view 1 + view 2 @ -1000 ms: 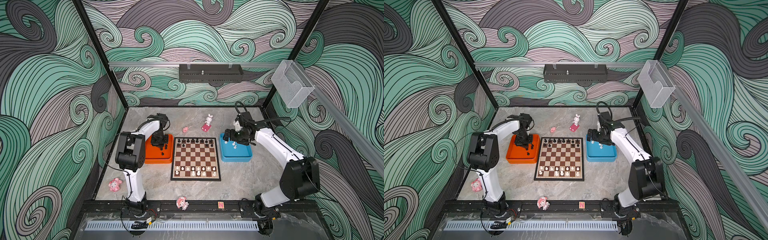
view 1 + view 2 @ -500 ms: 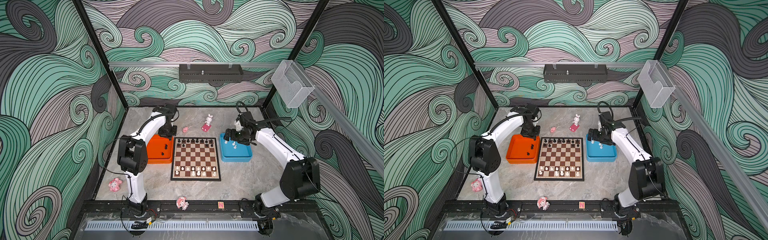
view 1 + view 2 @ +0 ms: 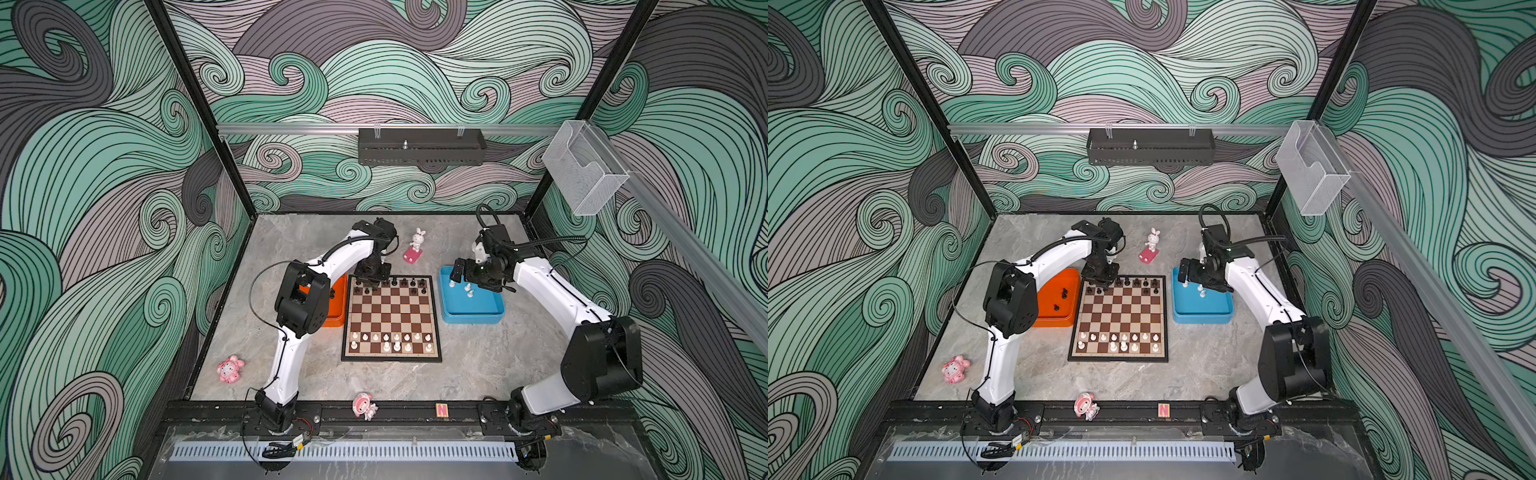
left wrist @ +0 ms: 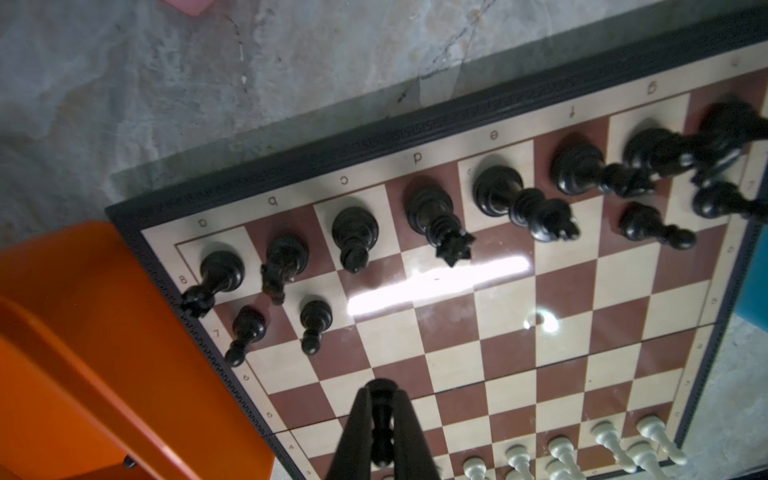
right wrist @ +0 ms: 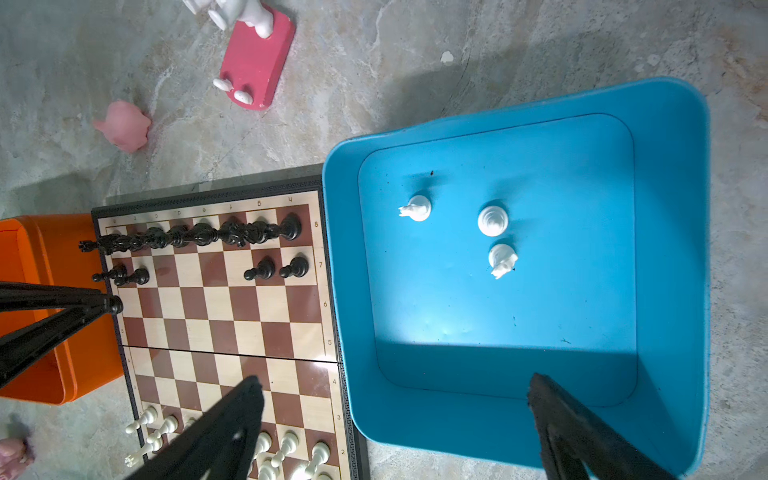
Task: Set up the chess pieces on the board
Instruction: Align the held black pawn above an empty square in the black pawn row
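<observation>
- Left end effector (image 4: 382, 395): clamped on one black piece (image 4: 381, 436), held upright above the board (image 3: 390, 316) beside its partly filled black pawn row, probably bound for an open square there.
- Right end effector (image 5: 395, 378): jaws wide apart above the blue tray (image 5: 665, 249), presumably readied for one of three white pieces (image 5: 492, 220) inside.
- Orange tray (image 3: 1065, 309): holds a few spare black pieces (image 3: 1064, 293).
</observation>
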Robot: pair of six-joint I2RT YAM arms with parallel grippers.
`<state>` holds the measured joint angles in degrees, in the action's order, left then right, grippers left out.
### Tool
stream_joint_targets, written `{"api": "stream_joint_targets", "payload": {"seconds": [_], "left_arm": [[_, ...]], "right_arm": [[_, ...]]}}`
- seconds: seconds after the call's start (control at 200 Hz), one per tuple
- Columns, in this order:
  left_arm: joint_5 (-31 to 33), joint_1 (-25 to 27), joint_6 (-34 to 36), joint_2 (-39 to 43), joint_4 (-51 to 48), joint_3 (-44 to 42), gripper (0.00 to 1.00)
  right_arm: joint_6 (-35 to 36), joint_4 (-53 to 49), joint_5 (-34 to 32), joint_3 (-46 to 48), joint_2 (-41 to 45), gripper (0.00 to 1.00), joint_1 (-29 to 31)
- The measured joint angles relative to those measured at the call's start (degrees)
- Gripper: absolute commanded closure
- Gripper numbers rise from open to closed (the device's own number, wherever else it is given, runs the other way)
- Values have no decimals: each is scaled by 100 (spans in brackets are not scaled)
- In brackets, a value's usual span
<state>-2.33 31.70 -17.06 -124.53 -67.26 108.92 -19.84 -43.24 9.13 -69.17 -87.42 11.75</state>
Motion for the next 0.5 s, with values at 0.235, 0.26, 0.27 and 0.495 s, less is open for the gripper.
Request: {"api": "stream_joint_targets", "payload": {"seconds": [0.235,0.26,0.27,0.495], "left_arm": [[20,-7,-66,-116,66,13,89],[20,-7,-74,-129,76,15,89],[22,-7,-79,-131,83,15,89],[63,-4,-175,-256,205,15,89]], "right_arm": [[39,9,24,85,61,0,-90],[39,7,33,96,63,0,-101],[42,7,33,98,63,0,-105],[83,7,39,144,63,0,-153]]}}
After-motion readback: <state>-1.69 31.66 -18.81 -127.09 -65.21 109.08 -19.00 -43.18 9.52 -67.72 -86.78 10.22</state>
